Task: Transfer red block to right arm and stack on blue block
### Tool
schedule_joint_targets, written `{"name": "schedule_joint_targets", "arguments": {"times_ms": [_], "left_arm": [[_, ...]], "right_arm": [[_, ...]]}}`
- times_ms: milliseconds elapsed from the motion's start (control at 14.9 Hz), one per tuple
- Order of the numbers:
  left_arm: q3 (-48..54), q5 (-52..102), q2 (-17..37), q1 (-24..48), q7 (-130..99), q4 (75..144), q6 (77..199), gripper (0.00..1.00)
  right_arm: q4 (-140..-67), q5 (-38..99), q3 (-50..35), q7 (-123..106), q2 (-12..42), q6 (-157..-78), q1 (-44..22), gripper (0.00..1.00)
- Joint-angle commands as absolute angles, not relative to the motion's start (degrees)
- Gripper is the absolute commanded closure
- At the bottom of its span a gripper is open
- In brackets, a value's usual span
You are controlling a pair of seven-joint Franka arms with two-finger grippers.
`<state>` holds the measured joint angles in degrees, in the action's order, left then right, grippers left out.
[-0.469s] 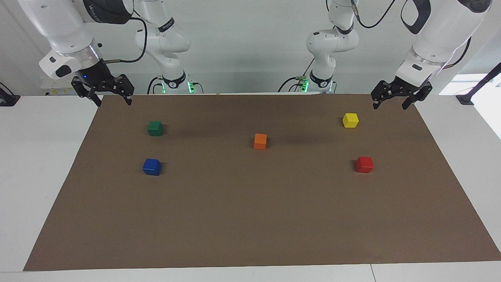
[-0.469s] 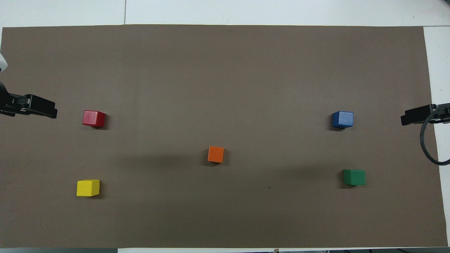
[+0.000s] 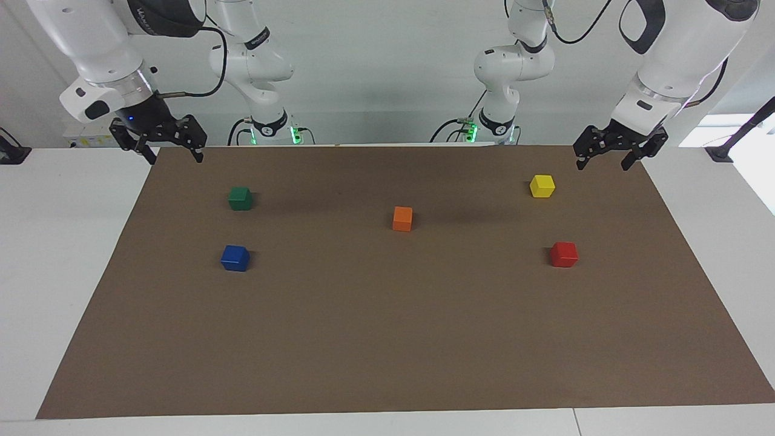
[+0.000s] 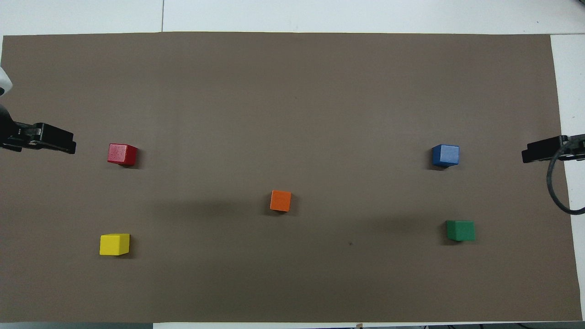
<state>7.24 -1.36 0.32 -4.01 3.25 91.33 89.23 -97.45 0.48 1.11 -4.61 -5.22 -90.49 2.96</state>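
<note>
even, bright light falls from above; no glare on the brown mat [image 3: 387,339]. each cube throws a short soft shadow, as beside the orange cube [image 4: 280,200]. broad faint shadows lie on the mat inward of the right gripper [image 3: 158,147] and left gripper [image 3: 619,154], probably the arms'. focus is sharp throughout.

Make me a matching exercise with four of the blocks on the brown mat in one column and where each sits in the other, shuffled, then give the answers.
Things:
1. red block
2. blue block
3. orange block
4. yellow block

Places:
A. mid-mat, between the two ends
B. left arm's end, nearer the robots than the red block
C. right arm's end, farther from the robots than the green block
D. left arm's end, farther from the robots than the yellow block

Pairs: 1-D, 2-C, 3-A, 4-B
</note>
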Motion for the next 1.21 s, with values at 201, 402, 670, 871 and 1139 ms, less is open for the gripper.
{"name": "schedule_joint_targets", "arguments": {"times_ms": [201, 402, 670, 871, 1139], "left_arm": [[5.01, -0.70, -1.67, -3.34, 2.72, 109.04, 109.03, 0.00], [5.01, -0.88, -0.01, -3.60, 2.90, 116.70, 120.91, 0.00], [4.22, -1.41, 5.35, -3.34, 4.13, 117.07, 125.93, 0.00], [3.17, -1.49, 7.82, -3.43, 6.40, 117.68, 130.60, 0.00], [2.46, -1.49, 11.76, -3.34, 8.79, 117.77, 134.29, 0.00]], "right_arm": [[-98.96, -0.44, 0.53, -4.57, -6.50, -90.44, 5.10, 0.00], [-105.09, 0.08, 0.53, -6.32, -8.52, -92.71, 5.62, 0.00], [-115.03, 2.27, 0.53, -6.59, -9.49, -102.55, 5.80, 0.00], [-118.73, 11.56, 0.53, -12.37, -7.22, -106.69, 7.72, 0.00], [-119.09, 25.98, 0.53, -24.32, -2.21, -106.44, 10.37, 0.00]]}}
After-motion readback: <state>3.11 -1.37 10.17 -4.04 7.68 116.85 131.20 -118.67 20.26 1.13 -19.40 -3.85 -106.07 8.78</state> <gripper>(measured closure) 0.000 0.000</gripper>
